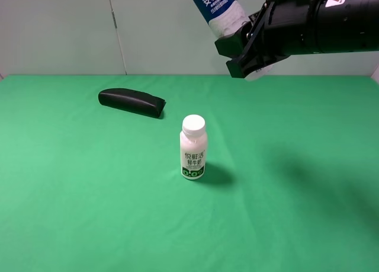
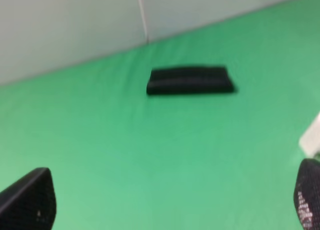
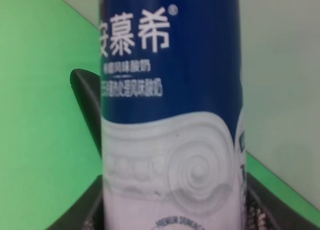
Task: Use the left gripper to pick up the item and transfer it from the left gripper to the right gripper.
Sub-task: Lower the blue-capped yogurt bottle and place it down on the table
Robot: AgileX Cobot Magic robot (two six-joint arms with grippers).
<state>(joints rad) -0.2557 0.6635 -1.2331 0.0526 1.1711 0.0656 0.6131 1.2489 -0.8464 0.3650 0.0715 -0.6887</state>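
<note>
The item, a tall slim bottle [image 1: 220, 8] with a blue label and white lower body, is held high above the table at the top of the exterior view, tilted. My right gripper [image 1: 251, 47], on the bulky black arm with the warning-triangle label, is shut on its lower body. The bottle fills the right wrist view [image 3: 170, 115] between the black fingers [image 3: 87, 104]. My left gripper [image 2: 172, 202] is open and empty; only its two fingertips [image 2: 27, 200] show in the left wrist view, spread wide above the green cloth. It is not seen in the exterior view.
A short white-capped milk bottle [image 1: 193, 147] with a green label stands upright mid-table. A black oblong case [image 1: 131, 102] lies behind it to the left and shows in the left wrist view [image 2: 191, 80]. A pale wall bounds the green cloth [image 1: 89, 195] at the back.
</note>
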